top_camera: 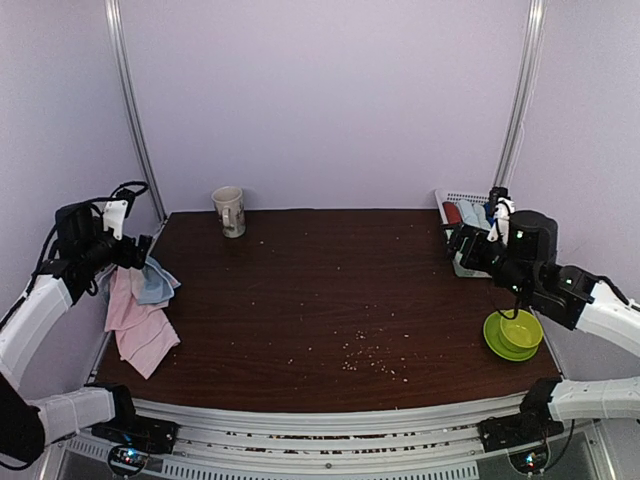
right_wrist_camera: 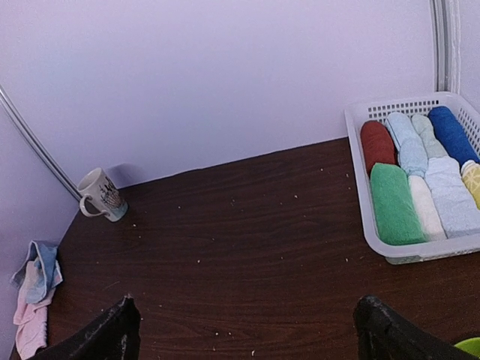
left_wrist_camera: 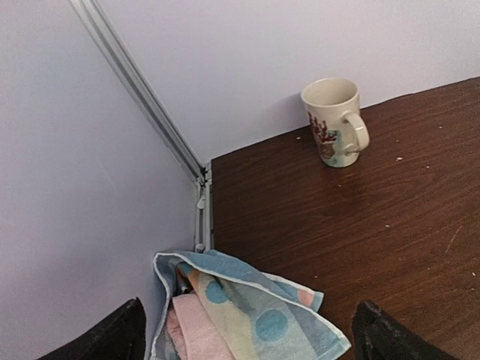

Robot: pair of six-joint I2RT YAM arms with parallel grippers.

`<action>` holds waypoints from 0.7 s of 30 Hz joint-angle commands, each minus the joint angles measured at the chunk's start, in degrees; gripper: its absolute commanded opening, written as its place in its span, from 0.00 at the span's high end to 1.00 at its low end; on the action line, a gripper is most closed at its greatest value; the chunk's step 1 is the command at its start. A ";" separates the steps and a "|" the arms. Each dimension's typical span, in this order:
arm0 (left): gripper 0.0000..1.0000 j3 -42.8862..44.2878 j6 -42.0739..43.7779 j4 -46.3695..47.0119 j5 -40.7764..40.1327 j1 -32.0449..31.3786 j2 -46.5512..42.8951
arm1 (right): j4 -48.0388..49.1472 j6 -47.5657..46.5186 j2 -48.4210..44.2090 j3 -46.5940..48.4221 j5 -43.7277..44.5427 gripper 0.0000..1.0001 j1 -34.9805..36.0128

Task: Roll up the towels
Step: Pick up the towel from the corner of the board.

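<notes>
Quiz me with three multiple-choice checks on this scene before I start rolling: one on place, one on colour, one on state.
1. The unrolled towels lie at the table's:
A. left edge
B. centre
C. near right corner

2. The bowl on the table's right side is:
A. red
B. white
C. green

3. The left gripper and right gripper are:
A. both shut
B. both open and empty
C. left shut on a towel, right open

Answers:
1 A, the pile sits at the left edge in the top view.
2 C, it shows bright green.
3 B, each wrist view shows the jaws wide apart, gripping nothing.
</notes>
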 commanded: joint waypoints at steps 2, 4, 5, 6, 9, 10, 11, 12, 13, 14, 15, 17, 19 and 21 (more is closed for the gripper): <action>0.02 1.83 0.06 2.22 6.52 5.83 5.59 | -4.57 2.34 4.10 0.05 3.41 0.00 0.75; 0.02 1.02 0.20 3.02 6.60 5.94 7.23 | -5.24 2.46 5.54 -0.16 3.99 0.00 0.90; 0.02 0.59 0.03 3.29 6.79 6.01 7.91 | -5.43 2.60 6.35 -0.29 3.89 0.00 1.13; 0.02 0.28 -0.09 3.60 7.12 5.95 8.66 | -5.36 2.64 6.70 -0.58 3.51 0.00 1.40; 0.02 -0.89 0.30 4.66 8.06 5.99 10.77 | -4.34 3.12 7.58 -1.55 2.39 0.00 2.83; 0.02 -1.17 0.99 4.76 8.50 6.01 11.52 | -3.86 3.15 7.78 -1.86 1.92 0.00 3.37; 0.02 -1.53 1.51 5.09 8.85 6.00 12.20 | -3.56 3.37 7.92 -2.07 1.79 0.00 3.98; 0.02 -1.78 2.30 5.32 9.37 6.00 12.91 | -3.08 3.51 8.06 -2.35 1.64 0.00 4.47; 0.02 -1.94 3.41 5.39 10.02 5.98 13.57 | -2.57 3.60 8.03 -2.67 1.60 0.00 5.04; 0.02 -2.09 4.62 5.40 10.94 5.96 14.25 | -1.90 3.67 7.96 -3.10 1.69 0.00 5.49; 0.03 -2.32 6.21 5.40 11.97 6.02 14.72 | -1.17 3.77 7.84 -3.54 1.89 0.00 5.95; 0.03 -2.85 9.31 5.11 14.25 5.89 15.26 | -0.20 3.79 7.73 -4.37 2.31 0.00 6.54; 0.02 -3.32 11.74 4.78 16.23 5.87 15.38 | 0.18 3.80 7.66 -4.69 2.80 0.00 6.86; 0.02 -3.45 13.66 3.70 18.87 5.86 15.31 | 0.16 3.79 7.70 -4.94 3.08 0.00 7.03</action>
